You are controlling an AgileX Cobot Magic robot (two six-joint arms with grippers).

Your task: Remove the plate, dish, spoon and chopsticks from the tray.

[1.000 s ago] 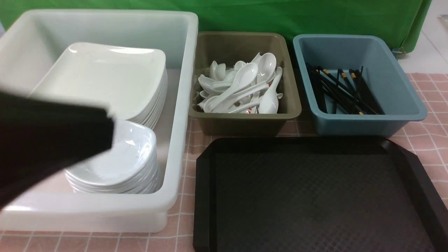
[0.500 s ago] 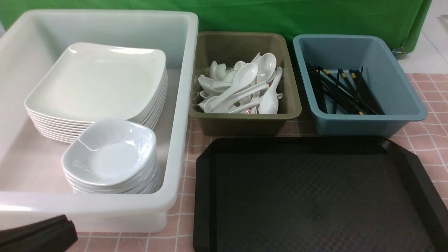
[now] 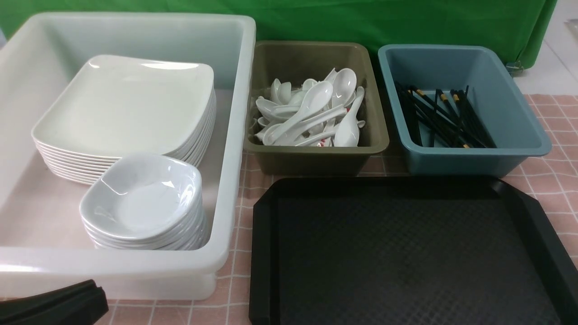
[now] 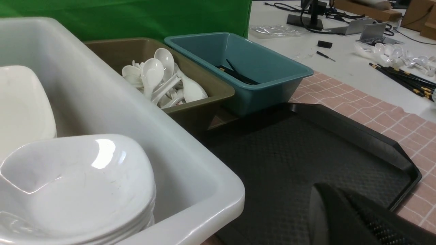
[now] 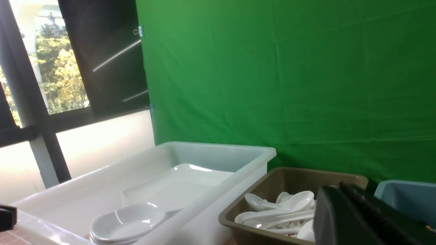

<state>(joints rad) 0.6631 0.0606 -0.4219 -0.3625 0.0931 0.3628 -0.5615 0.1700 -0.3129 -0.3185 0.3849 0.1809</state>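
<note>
Tray [image 3: 406,253] sits bare on the pink checked cloth [image 3: 553,180] at front right, nothing on its waffle floor afaict. Plates, incl. the top plate [image 3: 131,101], are stacked at the back of the big white tub [image 3: 235,135] on the left, and the dish [image 3: 142,194] tops a smaller stack just in front of them, nearer the robot. Spoons [image 3: 311,113] are piled in the olive tub [image 3: 316,158] behind the tray, chopsticks [image 3: 442,119] lie in the blue tub [image 3: 519,126] next to it on the right. Left pincer [image 3: 97,302] only pokes in at the bottom left corner of the front view, black tips together, holding nothing, held high in front of the white tub's near wall and off to the left of the tray. So the dish stack is down over that wall from it, plates further back, spoons and chopsticks well apart to the right. Left wrist view shows one dark finger [image 4: 344,217] over the tray's near part w/ the dish stack close beside. Right pincer [image 5: 344,217] shows only in its own wrist view as a dark block; can't tell if it's apart or together, nothing visibly in it, olive tub w/ spoons right behind it.
</note>
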